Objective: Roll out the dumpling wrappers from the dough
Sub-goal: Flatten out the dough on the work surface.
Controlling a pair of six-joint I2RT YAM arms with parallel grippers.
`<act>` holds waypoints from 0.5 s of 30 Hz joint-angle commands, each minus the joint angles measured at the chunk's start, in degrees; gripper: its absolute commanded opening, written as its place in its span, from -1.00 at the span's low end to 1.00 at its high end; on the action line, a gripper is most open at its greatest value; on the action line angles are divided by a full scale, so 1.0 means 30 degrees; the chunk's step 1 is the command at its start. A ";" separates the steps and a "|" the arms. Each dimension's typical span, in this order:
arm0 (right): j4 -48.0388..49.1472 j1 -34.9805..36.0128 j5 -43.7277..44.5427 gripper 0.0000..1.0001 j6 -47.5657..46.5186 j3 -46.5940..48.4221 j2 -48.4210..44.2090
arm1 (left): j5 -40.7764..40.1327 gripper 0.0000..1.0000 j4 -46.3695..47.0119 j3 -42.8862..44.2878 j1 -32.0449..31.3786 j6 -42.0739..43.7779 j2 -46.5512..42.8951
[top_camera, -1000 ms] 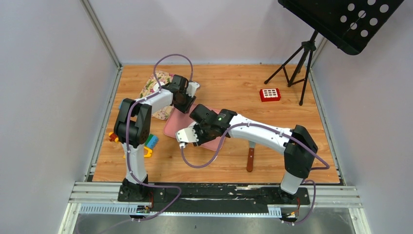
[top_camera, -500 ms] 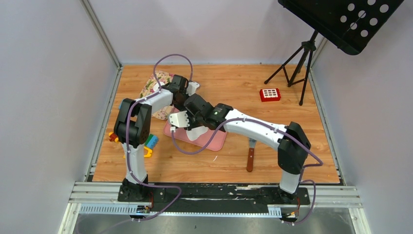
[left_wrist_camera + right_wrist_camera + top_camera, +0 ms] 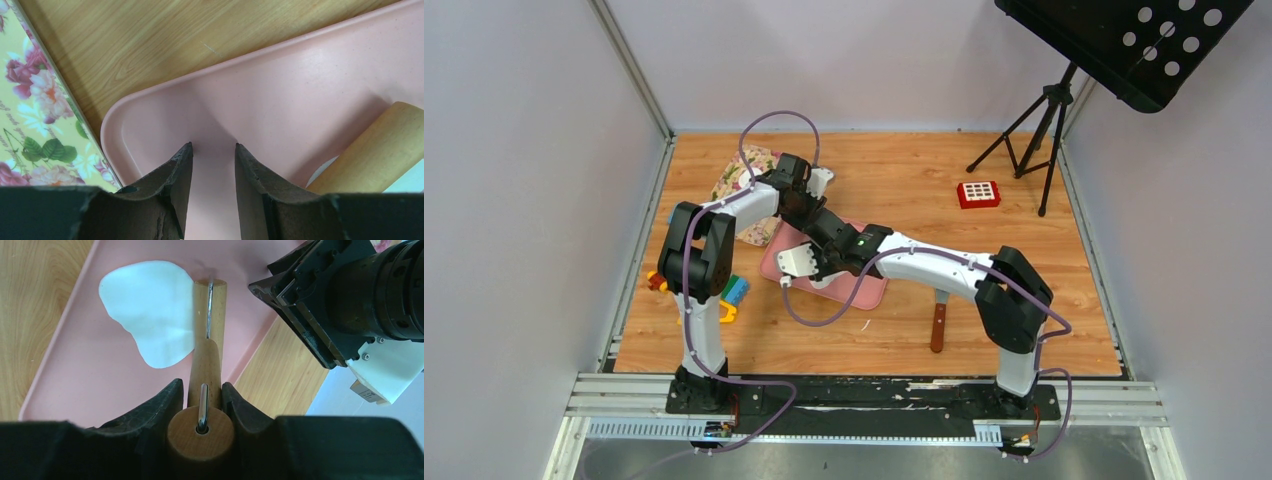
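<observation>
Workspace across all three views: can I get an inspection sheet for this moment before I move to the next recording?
Surface: wooden table with a pink tray on it.
Job's things: one irregular white dough sheet on the tray, the rolling pin at its edge; one round white wrapper on the floral mat.
Clutter: floral mat beside the tray, toy blocks, red keypad box, wooden-handled tool.
Grippers: right gripper shut on the rolling pin; left gripper open, fingers at the tray's corner, nothing between them.
Cables: purple cables loop off both arms.
Surroundings: tripod, black perforated panel, plain walls.
</observation>
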 commanded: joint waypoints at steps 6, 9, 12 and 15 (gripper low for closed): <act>-0.4566 0.0080 -0.3597 -1.00 -0.0115 -0.1219 -0.0199 | 0.0134 -0.14 -0.0881 -0.0165 -0.0146 -0.0521 0.0434; -0.5216 0.0091 -0.3883 -1.00 -0.0152 -0.1248 -0.0077 | 0.0075 -0.14 -0.0883 -0.0165 -0.0146 -0.0531 0.0427; -0.5711 0.0097 -0.4267 -1.00 -0.0165 -0.1256 -0.0021 | 0.0073 -0.15 -0.0891 -0.0110 -0.0166 -0.0543 0.0440; -0.6314 0.0121 -0.4647 -1.00 -0.0153 -0.1274 0.0095 | 0.0020 -0.15 -0.0897 -0.0117 -0.0172 -0.0570 0.0441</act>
